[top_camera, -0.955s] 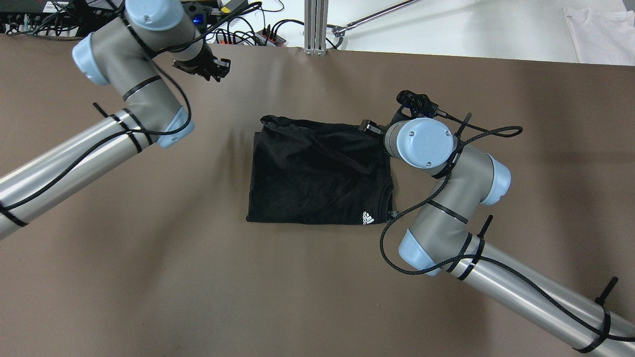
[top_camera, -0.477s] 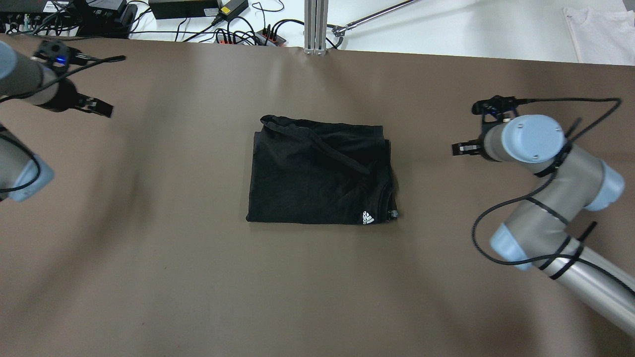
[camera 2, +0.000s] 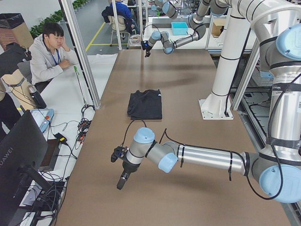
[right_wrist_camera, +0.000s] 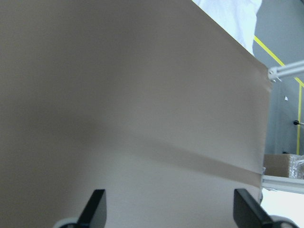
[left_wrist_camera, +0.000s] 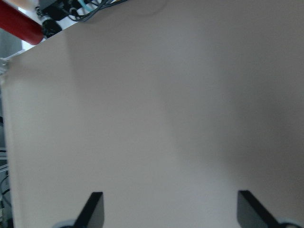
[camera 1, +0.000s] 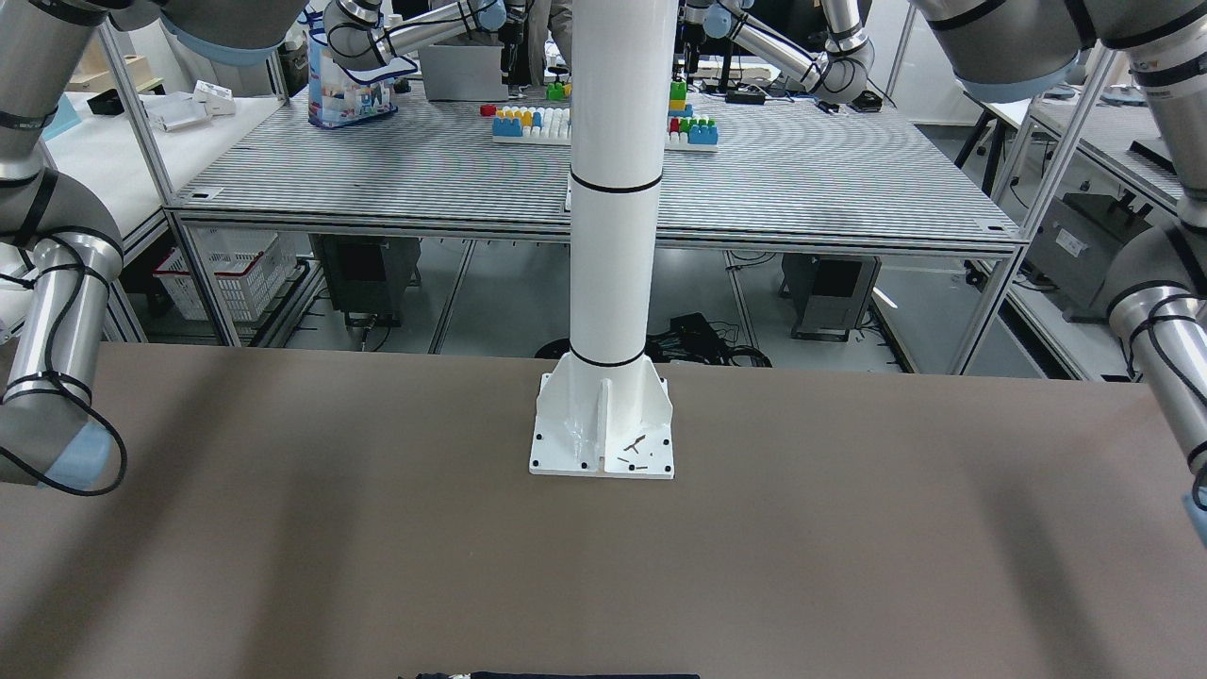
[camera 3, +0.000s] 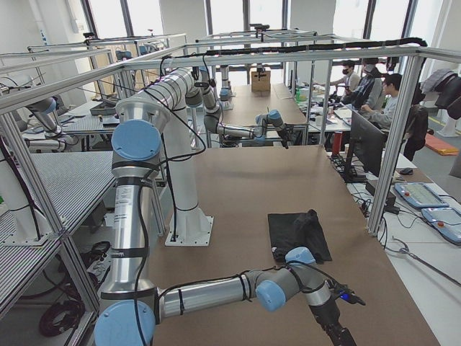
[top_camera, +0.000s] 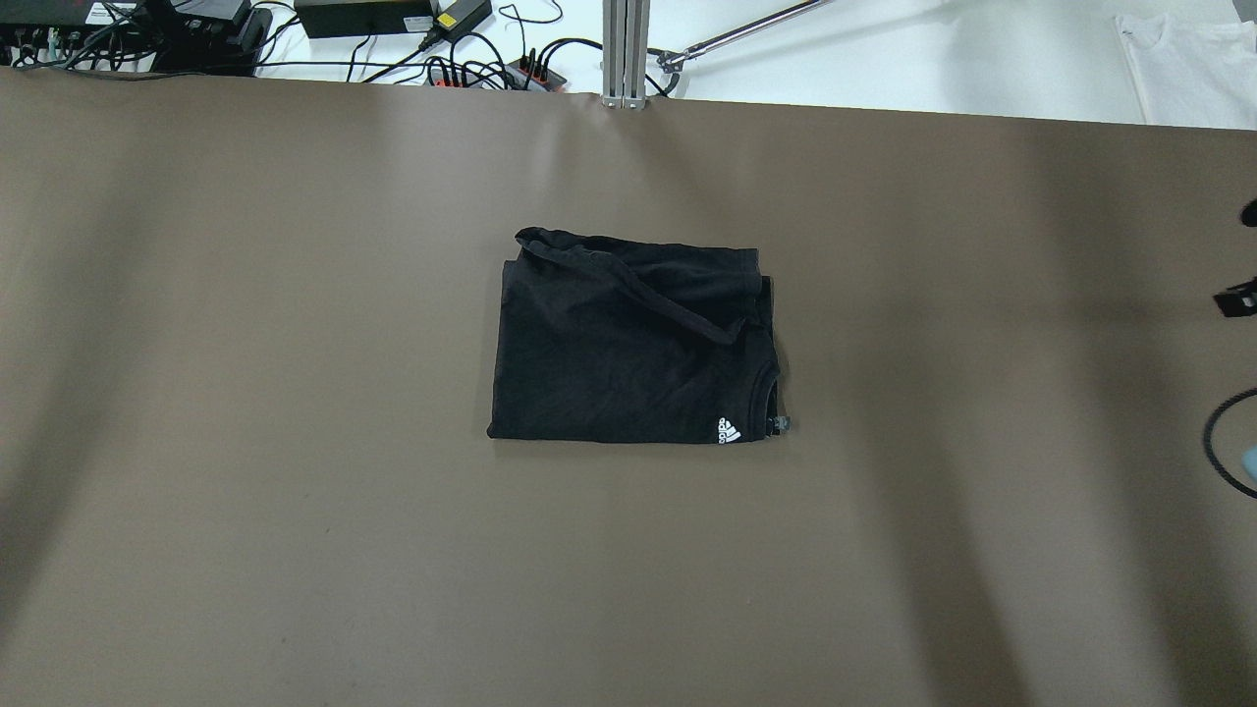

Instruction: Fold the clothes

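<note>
The folded black clothes are lying on the brown table, between my two grippers and well apart from both. My left gripper and right gripper are hovering over the table, well above it, fingers spread wide and holding nothing.

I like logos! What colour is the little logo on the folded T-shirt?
White logo on black T-shirt; clearest in overhead view.

Six views sharing one table
</note>
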Motion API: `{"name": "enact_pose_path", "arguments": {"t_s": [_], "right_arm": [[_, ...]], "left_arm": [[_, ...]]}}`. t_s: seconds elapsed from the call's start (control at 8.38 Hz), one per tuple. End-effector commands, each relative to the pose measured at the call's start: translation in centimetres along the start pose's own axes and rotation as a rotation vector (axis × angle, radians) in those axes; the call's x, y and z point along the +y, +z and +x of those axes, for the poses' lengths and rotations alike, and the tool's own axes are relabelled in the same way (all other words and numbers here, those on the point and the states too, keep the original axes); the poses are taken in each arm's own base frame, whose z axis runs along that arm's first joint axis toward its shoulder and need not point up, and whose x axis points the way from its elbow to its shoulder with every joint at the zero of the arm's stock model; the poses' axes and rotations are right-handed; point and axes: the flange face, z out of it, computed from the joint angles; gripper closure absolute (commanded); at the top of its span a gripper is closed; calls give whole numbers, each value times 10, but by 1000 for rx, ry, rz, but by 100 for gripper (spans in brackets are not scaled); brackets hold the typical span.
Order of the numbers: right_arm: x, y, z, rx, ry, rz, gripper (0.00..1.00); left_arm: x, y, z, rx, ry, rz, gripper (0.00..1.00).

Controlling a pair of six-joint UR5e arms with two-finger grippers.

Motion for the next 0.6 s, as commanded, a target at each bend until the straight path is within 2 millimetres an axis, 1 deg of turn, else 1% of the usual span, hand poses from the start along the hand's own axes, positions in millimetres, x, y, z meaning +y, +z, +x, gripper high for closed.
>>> {"name": "enact_pose_path", "arguments": {"t_s": [0.0,0.12,0.24,0.36,0.48], "right_arm": [[66,-11,67,70,23,28,6],[63,-14,68,69,52,45,6],[60,-13,66,57,142,48,6],[60,-19,61,28,158,60,6],[60,-20,59,6,159,57,6]], "left_arm": [[41,-20,-55,-169,100,47,0],[36,-33,-47,-132,47,72,0],[57,-32,-48,-131,31,73,0],[59,-31,-44,-124,41,79,0],[59,-33,-44,-124,42,94,0]]}}
